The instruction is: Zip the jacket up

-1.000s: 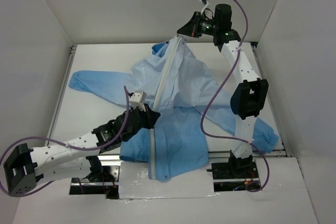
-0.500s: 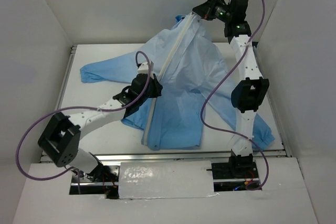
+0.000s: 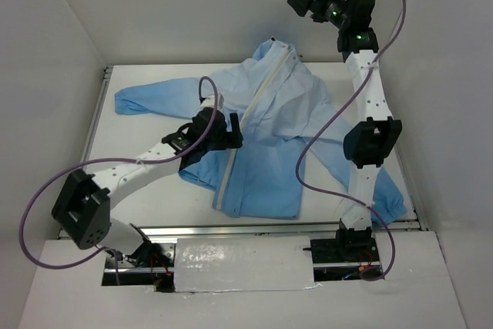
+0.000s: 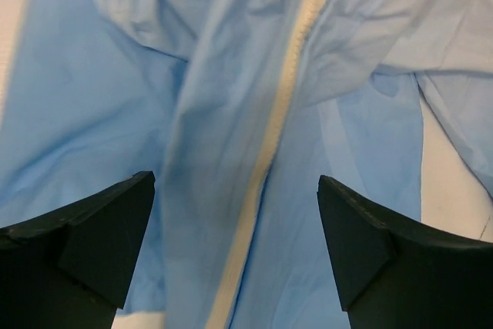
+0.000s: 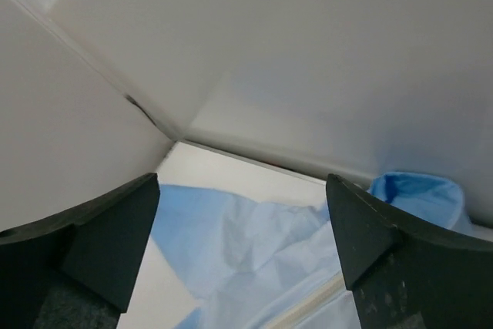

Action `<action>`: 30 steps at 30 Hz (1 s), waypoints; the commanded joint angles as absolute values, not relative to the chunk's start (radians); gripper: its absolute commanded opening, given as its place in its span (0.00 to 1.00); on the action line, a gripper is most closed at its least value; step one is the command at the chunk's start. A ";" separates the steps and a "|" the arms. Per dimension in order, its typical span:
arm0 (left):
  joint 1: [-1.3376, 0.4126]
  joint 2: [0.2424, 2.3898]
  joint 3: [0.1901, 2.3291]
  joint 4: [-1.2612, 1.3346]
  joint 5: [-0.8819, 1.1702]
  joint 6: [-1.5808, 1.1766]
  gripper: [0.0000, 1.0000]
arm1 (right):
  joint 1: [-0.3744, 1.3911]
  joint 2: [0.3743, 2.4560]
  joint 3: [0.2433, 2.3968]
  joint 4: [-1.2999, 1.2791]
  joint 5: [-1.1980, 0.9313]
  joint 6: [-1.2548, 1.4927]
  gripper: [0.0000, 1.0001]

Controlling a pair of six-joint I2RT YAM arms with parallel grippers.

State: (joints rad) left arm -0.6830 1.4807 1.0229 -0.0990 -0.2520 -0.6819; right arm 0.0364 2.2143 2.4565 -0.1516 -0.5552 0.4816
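Jacket (image 3: 281,125): thin, limp, likely light and slippery; best pinched at white zipper strip (image 4: 271,148) near its 6 o'clock end; left gripper (image 4: 235,190) and right gripper (image 5: 243,190) both spread, empty.

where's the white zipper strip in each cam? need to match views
Top external: the zipper strip runs diagonally from upper centre down to lower centre-left.
Left wrist: it crosses the middle of the picture, from top right to bottom centre.
Right wrist: only a short pale piece shows, at the bottom edge near centre.
Shared landmark: the jacket, its light-blue cloth lying on both sides of the strip in every view.
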 commanded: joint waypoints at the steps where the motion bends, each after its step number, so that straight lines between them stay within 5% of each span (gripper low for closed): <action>1: -0.678 1.350 1.107 -0.300 -0.411 -0.742 0.99 | 0.044 1.947 2.468 -0.237 -0.479 0.474 1.00; 6: -0.644 1.137 1.143 -0.523 -0.503 -0.785 0.99 | 0.162 1.573 2.173 -0.563 -0.174 0.380 1.00; 14: -0.575 0.914 1.305 -0.895 -0.742 -0.782 0.99 | 0.284 0.856 1.430 -0.664 -0.074 0.436 1.00; 21: -0.348 0.842 1.283 -0.999 -0.698 -0.660 0.99 | 0.282 0.506 1.328 -0.963 0.123 0.390 1.00; 30: -0.336 0.603 1.226 -1.144 -0.792 -0.675 0.99 | 0.319 0.336 1.402 -1.195 0.195 0.359 1.00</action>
